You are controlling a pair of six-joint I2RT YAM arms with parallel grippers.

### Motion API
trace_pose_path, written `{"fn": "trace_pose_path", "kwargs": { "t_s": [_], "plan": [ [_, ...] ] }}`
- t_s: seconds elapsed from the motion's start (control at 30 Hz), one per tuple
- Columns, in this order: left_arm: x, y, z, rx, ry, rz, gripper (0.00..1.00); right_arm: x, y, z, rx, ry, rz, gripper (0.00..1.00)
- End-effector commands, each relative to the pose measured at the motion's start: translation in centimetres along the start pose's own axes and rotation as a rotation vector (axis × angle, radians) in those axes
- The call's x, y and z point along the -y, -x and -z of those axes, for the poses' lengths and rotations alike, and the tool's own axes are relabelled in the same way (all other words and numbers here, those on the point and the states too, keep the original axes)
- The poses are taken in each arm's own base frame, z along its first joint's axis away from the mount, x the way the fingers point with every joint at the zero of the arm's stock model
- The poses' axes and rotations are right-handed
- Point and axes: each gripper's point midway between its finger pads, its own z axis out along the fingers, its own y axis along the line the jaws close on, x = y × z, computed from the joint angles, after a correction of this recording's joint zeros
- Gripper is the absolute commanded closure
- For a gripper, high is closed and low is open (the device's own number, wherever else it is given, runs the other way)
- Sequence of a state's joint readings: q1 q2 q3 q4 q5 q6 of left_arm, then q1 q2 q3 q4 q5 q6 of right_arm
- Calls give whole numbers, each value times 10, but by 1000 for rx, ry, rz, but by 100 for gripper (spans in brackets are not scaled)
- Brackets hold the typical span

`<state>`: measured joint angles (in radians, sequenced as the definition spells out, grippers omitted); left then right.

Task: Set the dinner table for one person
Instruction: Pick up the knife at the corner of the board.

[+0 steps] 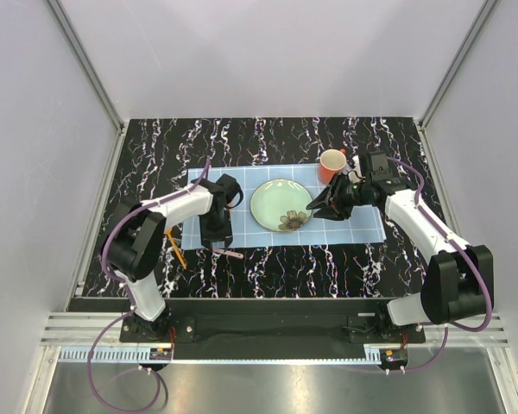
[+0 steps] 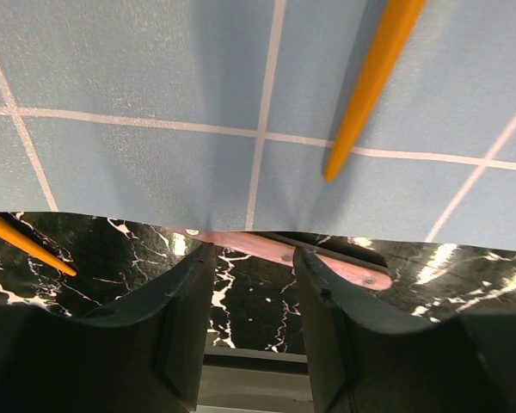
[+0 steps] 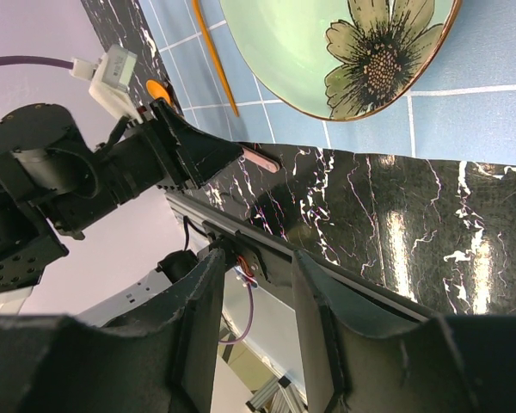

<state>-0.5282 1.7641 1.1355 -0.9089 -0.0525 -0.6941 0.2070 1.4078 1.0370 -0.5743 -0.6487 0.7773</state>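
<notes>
The dinner table [image 1: 155,164] is glossy black with white veins. A light blue gridded placemat [image 1: 363,220] lies on it. A green plate with a flower [image 1: 281,205] sits mid-mat and also shows in the right wrist view [image 3: 361,52]. An orange cup [image 1: 331,164] stands at the mat's far right. My left gripper [image 1: 217,241] hangs open and empty over the mat's near left edge [image 2: 251,258]. Just beyond its fingertips lies a pink-brown utensil handle [image 2: 344,267]. My right gripper [image 1: 315,207] is open and empty by the plate's right rim [image 3: 254,258].
One orange chopstick [image 2: 374,77] lies on the mat left of the plate. An orange spoon lies on the bare table off the mat's left end. The table's near edge and metal rail [image 3: 267,249] are close to the left gripper.
</notes>
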Motion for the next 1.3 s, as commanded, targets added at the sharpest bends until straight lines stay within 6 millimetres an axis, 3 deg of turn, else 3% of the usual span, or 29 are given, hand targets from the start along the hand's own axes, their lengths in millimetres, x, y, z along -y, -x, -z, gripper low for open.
{"fn": "trace_pose_path", "kwargs": {
  "t_s": [0.0,0.3,0.57,0.9,1.27],
  "plan": [
    [-4,-7,-5,-16,67,-20,53,-1,-1,2,-15,15,6,56],
    [-10,-22,-7,-16,124,-43,54,3,-4,0,-34,17,-5,56],
    [5,-2,14,65,70,-8,53,4,-4,0,-36,15,-5,56],
    [12,10,21,86,69,-11,53,4,-4,0,-40,19,-7,56],
    [-1,7,-2,55,169,-20,53,6,-5,1,-42,18,-14,56]
  ]
}}
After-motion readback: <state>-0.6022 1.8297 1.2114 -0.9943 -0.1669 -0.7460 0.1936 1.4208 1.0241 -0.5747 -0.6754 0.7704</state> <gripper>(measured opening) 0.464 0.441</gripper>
